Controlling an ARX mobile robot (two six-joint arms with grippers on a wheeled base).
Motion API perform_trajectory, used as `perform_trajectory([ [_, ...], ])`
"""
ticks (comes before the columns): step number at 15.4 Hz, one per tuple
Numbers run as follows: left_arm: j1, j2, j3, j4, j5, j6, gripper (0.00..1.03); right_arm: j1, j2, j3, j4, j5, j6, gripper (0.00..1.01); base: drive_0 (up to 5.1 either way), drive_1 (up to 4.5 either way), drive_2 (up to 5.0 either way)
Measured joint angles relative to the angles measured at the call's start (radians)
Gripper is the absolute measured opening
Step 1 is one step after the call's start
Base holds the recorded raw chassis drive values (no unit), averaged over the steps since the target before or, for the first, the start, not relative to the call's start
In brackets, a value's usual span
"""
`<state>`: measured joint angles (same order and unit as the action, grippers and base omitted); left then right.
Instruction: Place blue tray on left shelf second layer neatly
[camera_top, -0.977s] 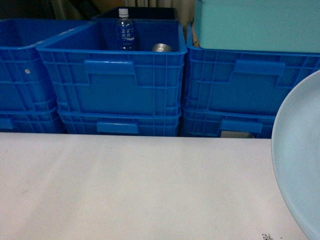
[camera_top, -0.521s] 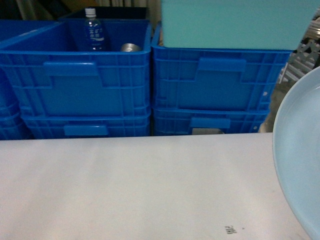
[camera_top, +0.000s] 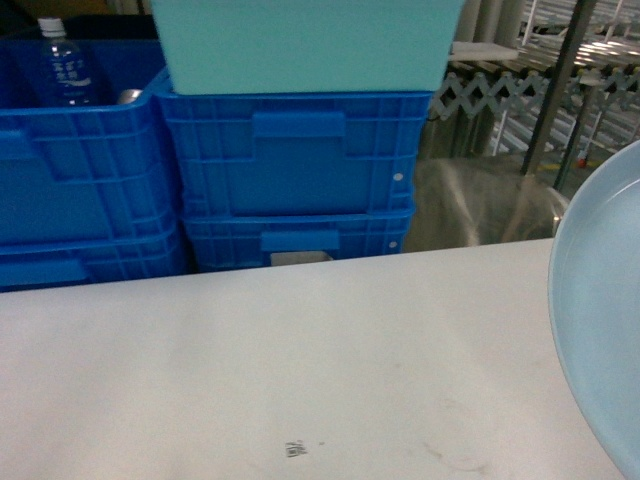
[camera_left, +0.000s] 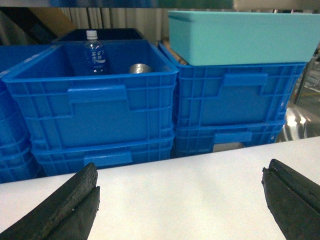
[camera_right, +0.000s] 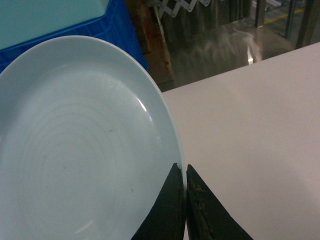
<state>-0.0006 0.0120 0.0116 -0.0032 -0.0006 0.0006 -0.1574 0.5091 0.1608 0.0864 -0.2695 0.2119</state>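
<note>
A: Right wrist view. Pale light-blue round tray (camera_right: 75, 145), faint rings, fills the left and centre of the frame. Right gripper (camera_right: 185, 172): dark fingers (camera_right: 172, 200) clenched on the rim at bottom centre, one finger on each side of the edge.

B: Head view agrees. The tray (camera_top: 600, 320) shows as a curved slice at the right edge, tilted up, above the white desk (camera_top: 280, 370).

A: Left gripper (camera_left: 180, 192), left wrist view: two black fingers (camera_left: 70, 200) at the bottom corners, spread wide, released, nothing between them. Desk surface lies beneath.

B: Behind the desk, deep bright-blue ribbed plastic crates (camera_top: 290, 160), stacked two high, side by side. A big turquoise box (camera_top: 300, 45) sits on the upper crate, top centre of the head view.

A: Clear water bottle with a blue label (camera_left: 94, 52) stands upright inside the left-hand upper crate, a small metal can (camera_left: 139, 68) just beside it.

B: Steel uprights and rails (camera_top: 560, 90) in the upper right, blurred.
</note>
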Motion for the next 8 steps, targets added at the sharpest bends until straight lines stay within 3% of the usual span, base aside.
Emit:
perform_trajectory([
  [8, 0.0, 0.0, 0.0, -0.004, -0.002, 0.0, 0.98, 0.0, 0.0, 0.0, 0.002, 0.0, 0.0, 0.02, 3.3, -4.17, -4.2],
])
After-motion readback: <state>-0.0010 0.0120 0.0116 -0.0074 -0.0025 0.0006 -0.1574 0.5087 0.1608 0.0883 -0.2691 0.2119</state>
